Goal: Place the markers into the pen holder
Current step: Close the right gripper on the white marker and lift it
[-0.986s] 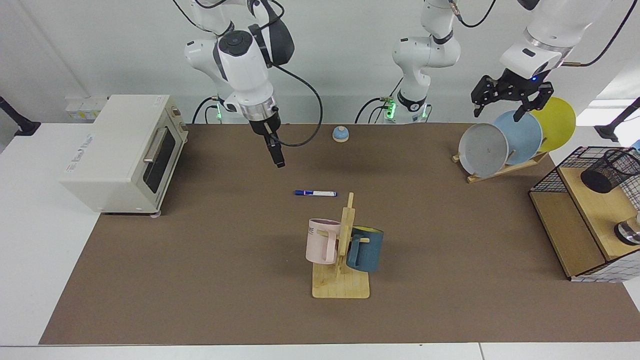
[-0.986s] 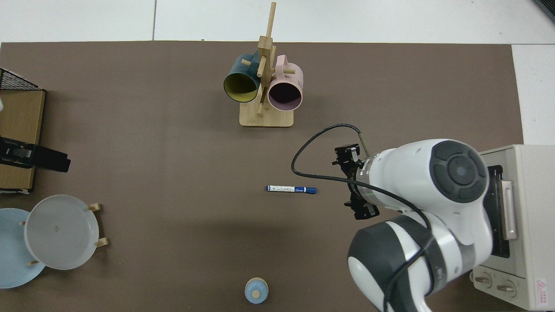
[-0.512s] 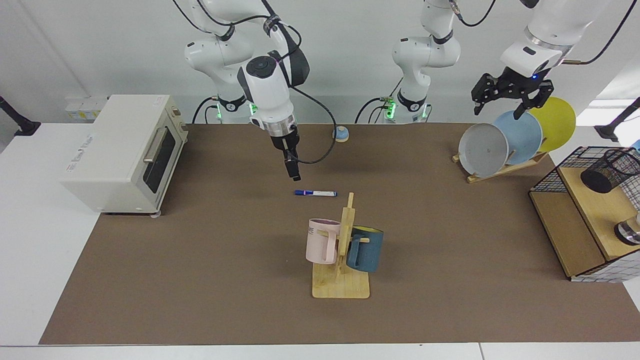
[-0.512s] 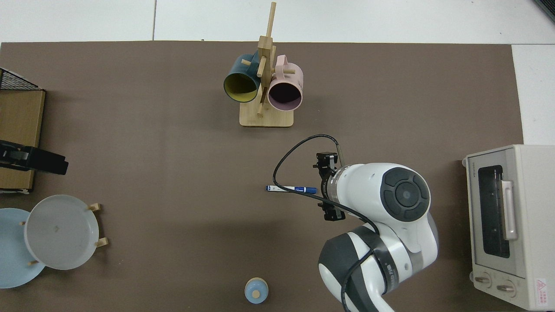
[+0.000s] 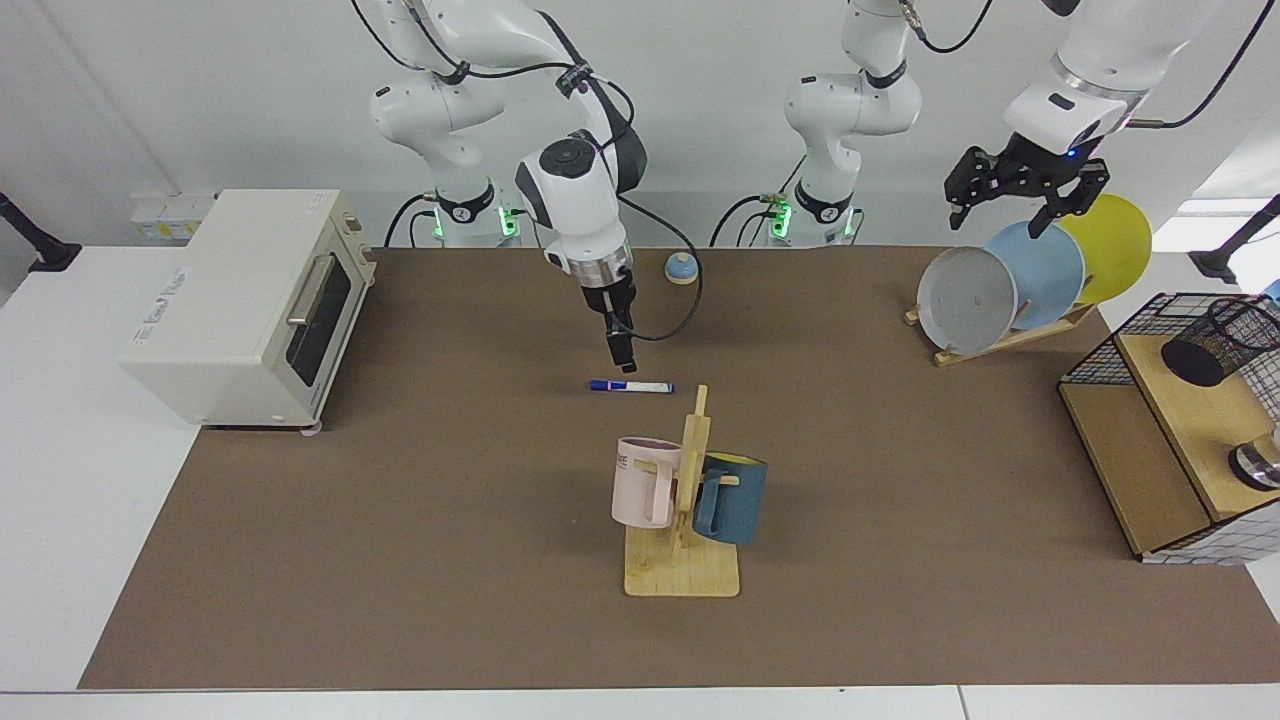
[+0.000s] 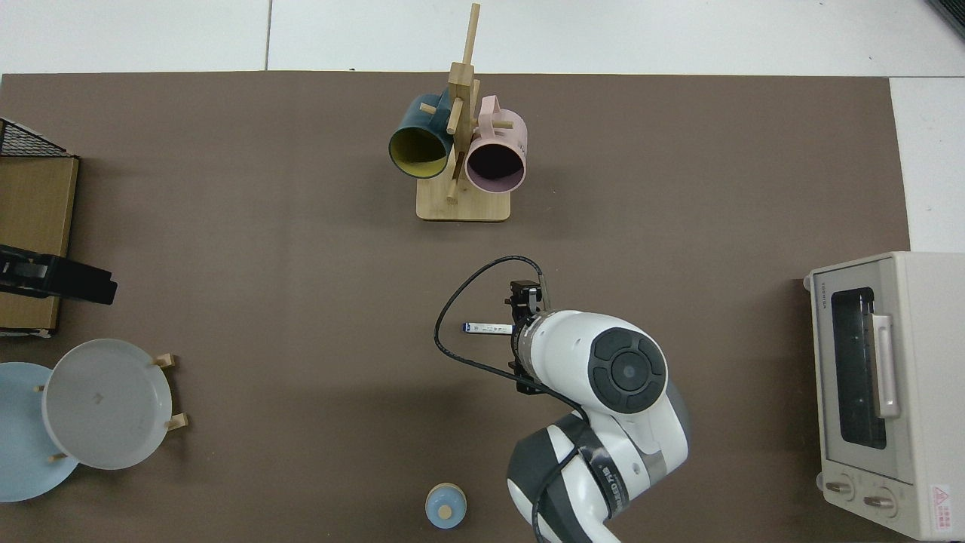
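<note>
The marker [image 5: 631, 386] lies flat on the brown mat, just beyond the mug rack [image 5: 684, 520]. The right gripper [image 5: 622, 358] hangs just above it; whether its fingers are spread cannot be told. The left gripper [image 5: 1021, 196], fingers spread, waits above the plates [image 5: 1035, 272]. The pen holder [image 5: 1215, 341] sits at far right in the wire basket [image 5: 1100, 362].

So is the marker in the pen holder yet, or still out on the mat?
Out. The marker lies flat on the mat, under the right hand; the pen holder sits far off.
</note>
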Available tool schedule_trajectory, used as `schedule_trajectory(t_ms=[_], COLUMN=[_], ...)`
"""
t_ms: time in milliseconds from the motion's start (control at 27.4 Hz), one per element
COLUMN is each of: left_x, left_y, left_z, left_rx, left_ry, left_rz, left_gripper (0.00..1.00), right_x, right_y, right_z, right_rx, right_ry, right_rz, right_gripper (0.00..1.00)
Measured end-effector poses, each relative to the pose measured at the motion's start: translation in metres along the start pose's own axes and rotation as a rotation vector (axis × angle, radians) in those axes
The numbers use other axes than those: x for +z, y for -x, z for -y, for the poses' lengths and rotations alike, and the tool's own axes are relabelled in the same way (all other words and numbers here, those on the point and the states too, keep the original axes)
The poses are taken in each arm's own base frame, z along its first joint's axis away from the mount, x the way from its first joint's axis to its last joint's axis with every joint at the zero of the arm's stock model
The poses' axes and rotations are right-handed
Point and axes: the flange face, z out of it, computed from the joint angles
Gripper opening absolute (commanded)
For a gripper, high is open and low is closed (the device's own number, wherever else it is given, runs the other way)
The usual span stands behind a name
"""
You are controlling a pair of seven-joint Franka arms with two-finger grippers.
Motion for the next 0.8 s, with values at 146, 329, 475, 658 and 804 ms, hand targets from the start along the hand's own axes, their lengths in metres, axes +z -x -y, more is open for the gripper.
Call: schedule_trajectory(t_ms=[146,329,475,658,804], left_x=[0.0,0.0,0.001,0.001,0.001], left_y=[0.0,0.002,0.004,0.008,0.009], left_z=[0.0,0.0,0.0,0.0,0.001], left_rx=[-0.009,-0.013,-0.015,-0.017,-0.02], left_ry=[0.0,0.002,0.003,0.004,0.004], left_rz=[0.003,0.01,0.018,0.021,0.022], left_gripper=[1.0,1.0,1.0,1.0,1.0], right_x=[0.017,0.035,0.044,0.052,0.056], right_y=[0.0,0.002,0.001,-0.002,-0.005], right_z=[-0.002,-0.004,-0.004,-0.004,-0.003], right_rx=[-0.007,-0.023,-0.025,-0.035,-0.036], right_ry=[0.004,0.007,0.002,0.005,0.005], right_rz=[-0.005,-0.013,-0.014,-0.026,-0.032], right_gripper=[0.99,0.99,0.99,0.99,0.98])
